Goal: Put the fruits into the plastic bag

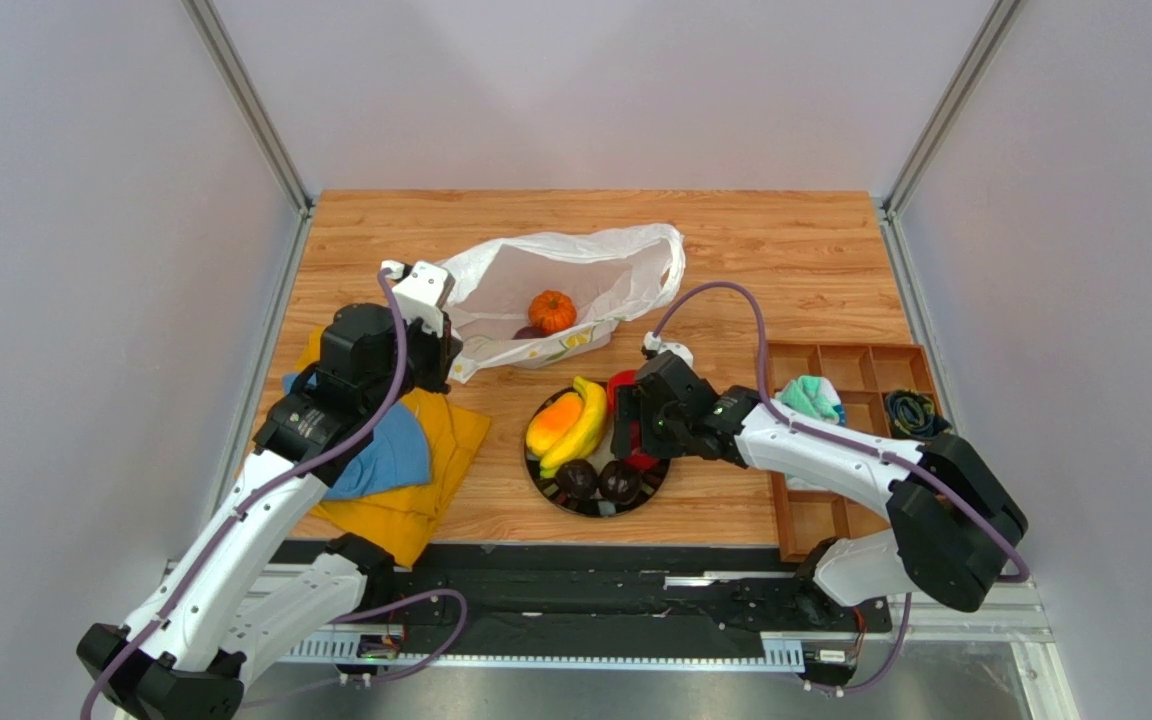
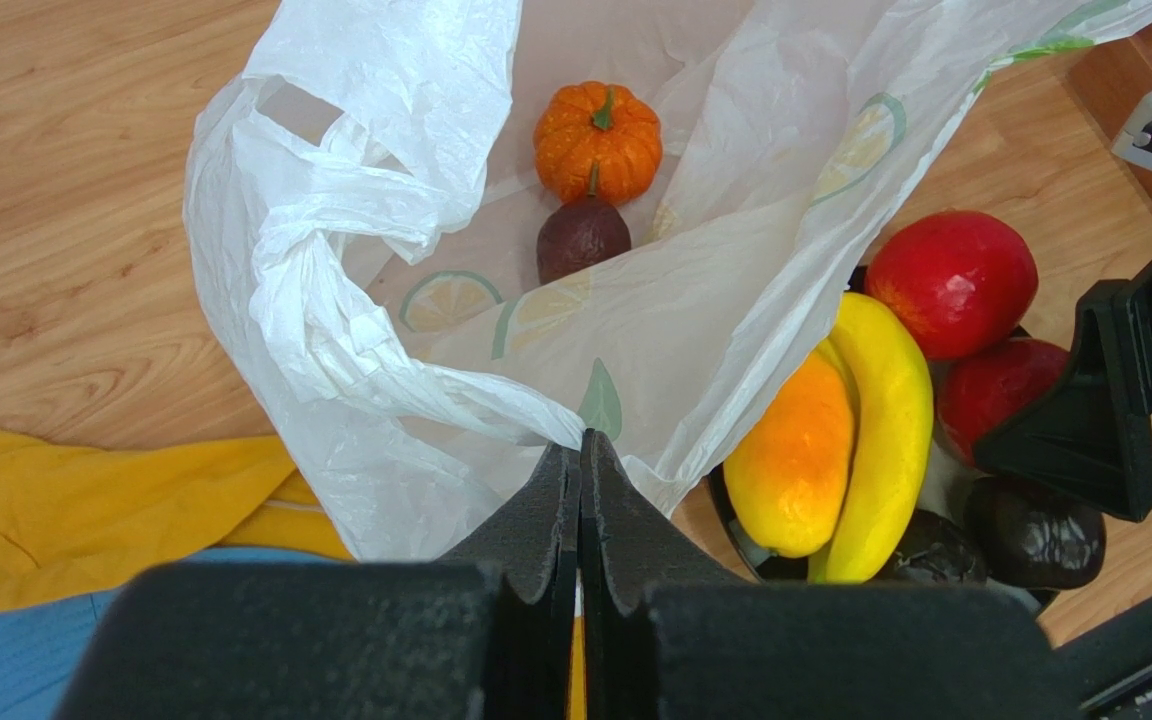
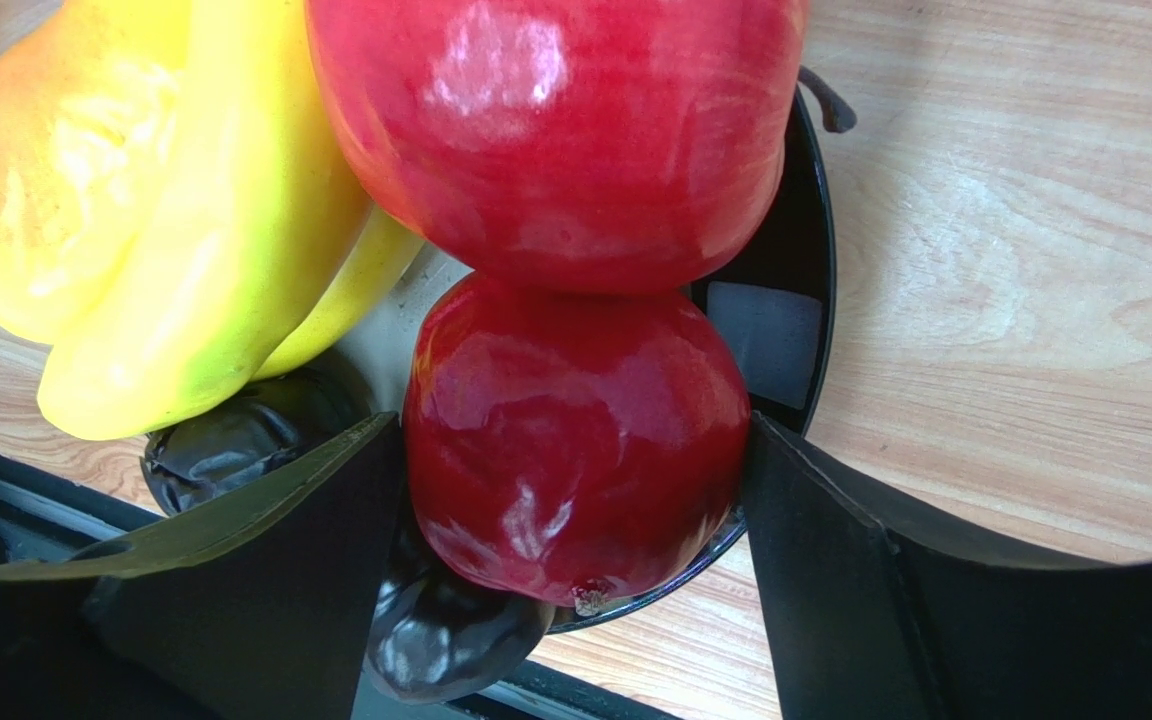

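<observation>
The plastic bag point(image 1: 597, 270) lies open at the back of the table, also in the left wrist view point(image 2: 387, 225). Inside it are the ribbed orange fruit point(image 2: 597, 138) and a dark purple-brown one point(image 2: 582, 237). My left gripper point(image 2: 581, 450) is shut on the bag's near edge. The black plate point(image 3: 800, 270) holds the mango point(image 2: 793, 450), the banana point(image 2: 883, 435), two red fruits and dark round ones point(image 1: 579, 480). My right gripper point(image 3: 575, 450) is closing on the nearer red fruit point(image 3: 575, 390), which still rests on the plate. The other red fruit point(image 3: 552, 135) touches it.
A blue cloth point(image 1: 379, 450) lies on a yellow cloth point(image 1: 417, 503) under my left arm. A wooden compartment tray point(image 1: 838, 450) stands at the right with a teal item point(image 1: 811, 398) and a dark item point(image 1: 913, 408).
</observation>
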`<act>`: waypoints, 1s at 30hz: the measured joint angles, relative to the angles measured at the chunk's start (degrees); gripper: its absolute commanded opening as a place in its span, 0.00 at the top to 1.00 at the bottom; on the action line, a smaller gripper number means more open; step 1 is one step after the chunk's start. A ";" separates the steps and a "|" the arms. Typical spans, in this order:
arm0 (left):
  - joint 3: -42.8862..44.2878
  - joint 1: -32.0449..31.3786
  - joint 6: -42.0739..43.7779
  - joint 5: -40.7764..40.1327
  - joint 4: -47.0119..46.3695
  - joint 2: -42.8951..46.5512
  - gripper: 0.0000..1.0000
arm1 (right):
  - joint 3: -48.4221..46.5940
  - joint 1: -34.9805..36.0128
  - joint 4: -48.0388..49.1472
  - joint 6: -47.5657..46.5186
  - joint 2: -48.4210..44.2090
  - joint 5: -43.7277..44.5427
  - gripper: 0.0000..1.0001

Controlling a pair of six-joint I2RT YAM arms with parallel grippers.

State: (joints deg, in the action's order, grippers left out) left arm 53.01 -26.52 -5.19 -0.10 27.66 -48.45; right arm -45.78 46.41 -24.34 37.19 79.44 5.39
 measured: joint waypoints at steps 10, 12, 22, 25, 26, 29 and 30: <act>0.00 0.00 0.00 0.00 0.00 0.00 1.00 | 0.07 -0.02 0.20 0.13 -0.15 -0.17 0.42; 0.00 0.00 0.00 0.00 0.00 0.00 1.00 | 0.20 -0.02 0.00 0.11 -0.74 -0.35 0.43; 0.00 0.00 0.00 0.00 0.00 -0.02 1.00 | 0.39 -0.02 -3.69 -0.68 -9.25 -1.70 0.48; 0.00 0.00 0.00 0.00 0.00 -0.07 1.00 | 0.37 -0.02 -5.64 -1.25 -12.20 -2.25 0.48; 0.00 0.00 0.00 0.00 0.00 -0.07 1.00 | 0.31 -0.02 -6.23 -1.42 -13.03 -2.32 0.48; 0.00 0.00 0.00 0.00 0.02 -0.15 1.00 | 0.07 -0.02 -6.99 -2.08 -15.43 -2.43 0.49; 0.00 0.00 0.00 0.00 0.00 -0.15 1.00 | -0.13 -0.02 -7.10 -2.14 -15.91 -2.47 0.49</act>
State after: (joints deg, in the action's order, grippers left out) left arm 53.01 -26.52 -5.19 -0.10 27.66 -48.60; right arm -45.91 46.39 -31.44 35.05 63.53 2.92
